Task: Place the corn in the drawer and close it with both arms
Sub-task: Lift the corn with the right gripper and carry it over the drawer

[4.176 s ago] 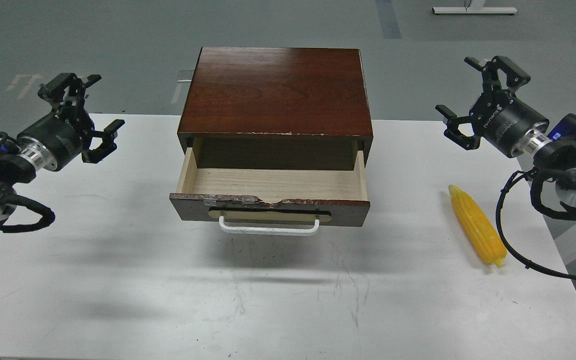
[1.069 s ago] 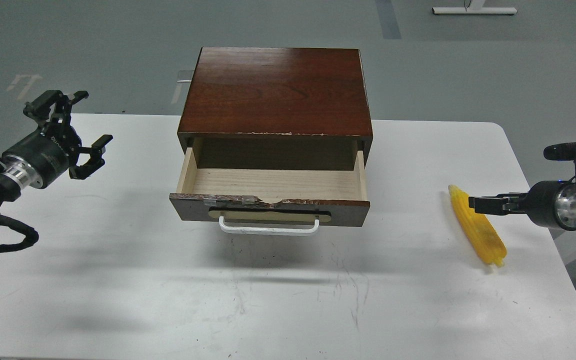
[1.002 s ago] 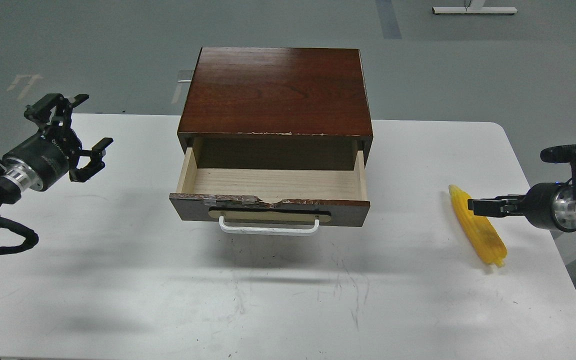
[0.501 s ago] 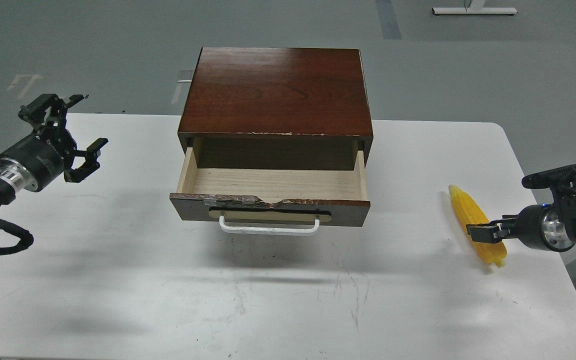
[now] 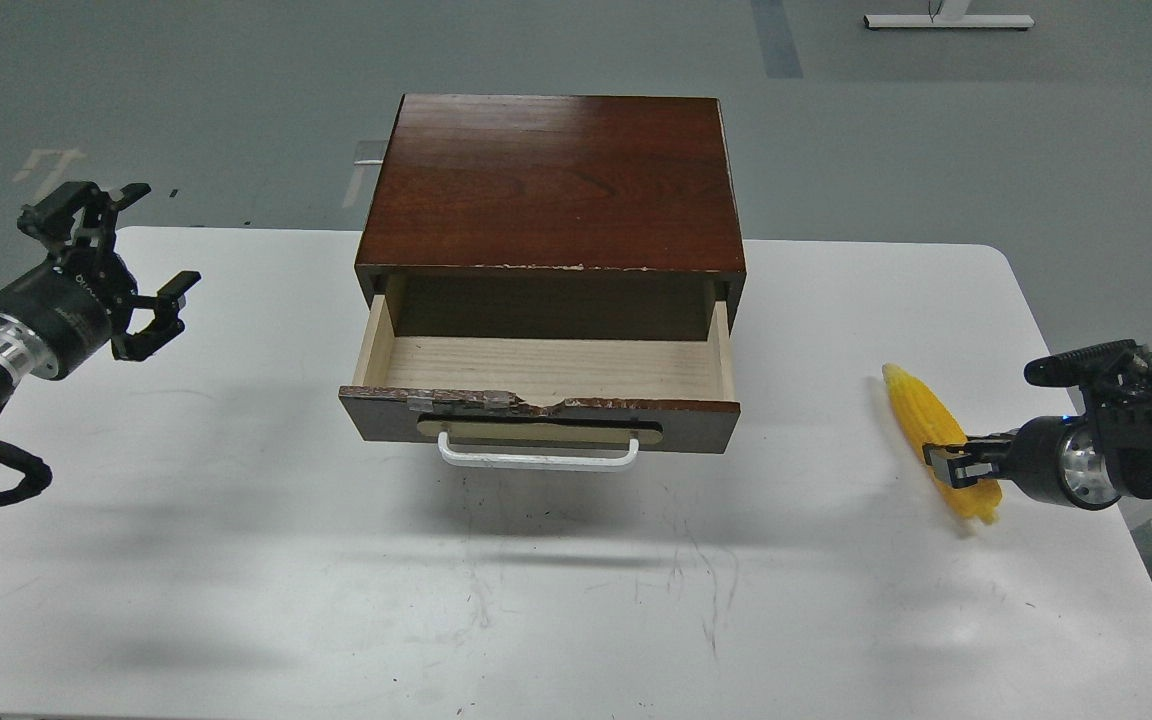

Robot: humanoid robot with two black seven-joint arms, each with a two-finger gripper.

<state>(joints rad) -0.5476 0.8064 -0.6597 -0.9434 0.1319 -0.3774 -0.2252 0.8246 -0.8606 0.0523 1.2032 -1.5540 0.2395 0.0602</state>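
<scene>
The yellow corn [image 5: 921, 420] lies near the table's right edge, tapered end pointing away from me. My right gripper [image 5: 944, 462] reaches in from the right, with one dark finger [image 5: 948, 458] across the corn's thick half. The other finger is hidden, so I cannot tell whether it grips. The drawer [image 5: 546, 368] stands pulled out of the dark brown cabinet [image 5: 551, 180], its pale wood inside empty and its white handle [image 5: 536, 458] facing me. My left gripper [image 5: 164, 234] is open and empty, raised over the table's far left, well clear of the drawer.
The white table [image 5: 536, 610] carries the cabinet at its back middle. Its right edge [image 5: 1086, 400] runs just to the right of the corn. Grey floor lies beyond the table.
</scene>
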